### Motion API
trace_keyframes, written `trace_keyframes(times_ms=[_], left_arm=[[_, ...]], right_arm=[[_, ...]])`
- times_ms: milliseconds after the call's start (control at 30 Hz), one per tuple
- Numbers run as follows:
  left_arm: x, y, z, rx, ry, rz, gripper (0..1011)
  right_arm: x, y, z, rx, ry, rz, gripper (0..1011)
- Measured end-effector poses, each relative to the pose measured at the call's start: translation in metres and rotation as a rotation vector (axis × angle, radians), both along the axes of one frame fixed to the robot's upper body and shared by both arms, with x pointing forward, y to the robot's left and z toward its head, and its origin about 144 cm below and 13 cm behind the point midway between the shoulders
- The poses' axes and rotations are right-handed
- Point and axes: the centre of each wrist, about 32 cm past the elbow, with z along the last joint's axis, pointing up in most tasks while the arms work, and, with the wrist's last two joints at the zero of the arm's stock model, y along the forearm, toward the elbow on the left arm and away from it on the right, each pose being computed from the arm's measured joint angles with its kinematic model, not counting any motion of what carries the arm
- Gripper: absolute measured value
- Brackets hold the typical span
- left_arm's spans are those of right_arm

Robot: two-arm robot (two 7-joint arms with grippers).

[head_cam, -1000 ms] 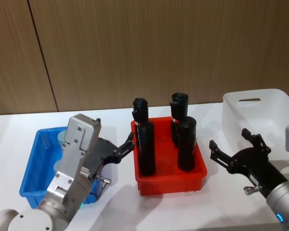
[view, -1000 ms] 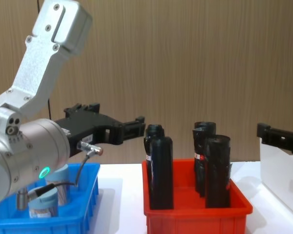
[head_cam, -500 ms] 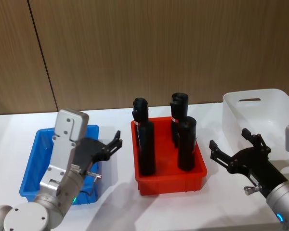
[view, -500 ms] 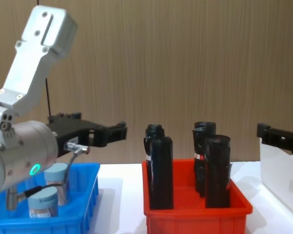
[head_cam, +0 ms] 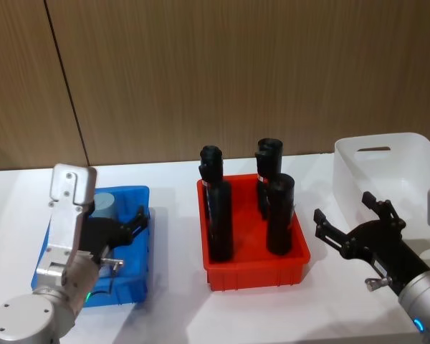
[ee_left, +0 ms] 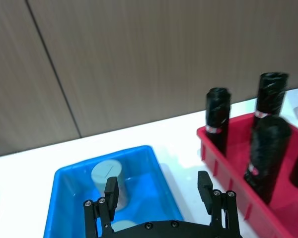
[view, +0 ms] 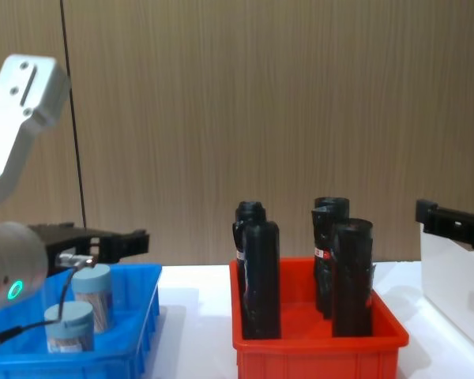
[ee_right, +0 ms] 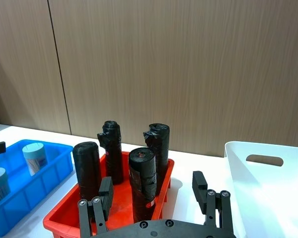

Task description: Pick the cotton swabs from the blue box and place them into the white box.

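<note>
The left gripper [ee_left: 158, 192] hangs over the blue box [head_cam: 138, 252] with its jaws spread wide and nothing between them. In the left wrist view one jar of cotton swabs [ee_left: 106, 179] stands upright on the box floor, just beyond the left-hand finger [ee_left: 111, 190], and the lid of a second jar [ee_left: 122, 226] peeks out close under the gripper body. From the chest view both jars sit side by side in the box, lids up. The fingertips seem to be level with the rim or slightly above it, though the angle makes that hard to judge.

The blue box rests on the white tabletop [head_cam: 173, 304] at the robot's left. Beside it, in the middle, a red bin [head_cam: 252, 276] holds four tall black rolls of plastic bags, all upright.

The right gripper [head_cam: 346, 213] is held above the tabletop between the red bin and the white box [head_cam: 395, 153], its jaws also spread and empty. The white box stands at the far right with its handle cut-out facing the wall.
</note>
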Motion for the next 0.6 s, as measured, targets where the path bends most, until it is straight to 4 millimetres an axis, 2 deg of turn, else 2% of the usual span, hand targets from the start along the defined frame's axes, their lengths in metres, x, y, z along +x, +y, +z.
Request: trace_keyframes(times_ms=[600], left_arm=[[0.012, 0.023, -0.018, -0.049, 0.123, 0.091, 1009]], right_arm=[[0.0, 0.0, 0.0, 0.0, 0.0, 0.0, 1001]])
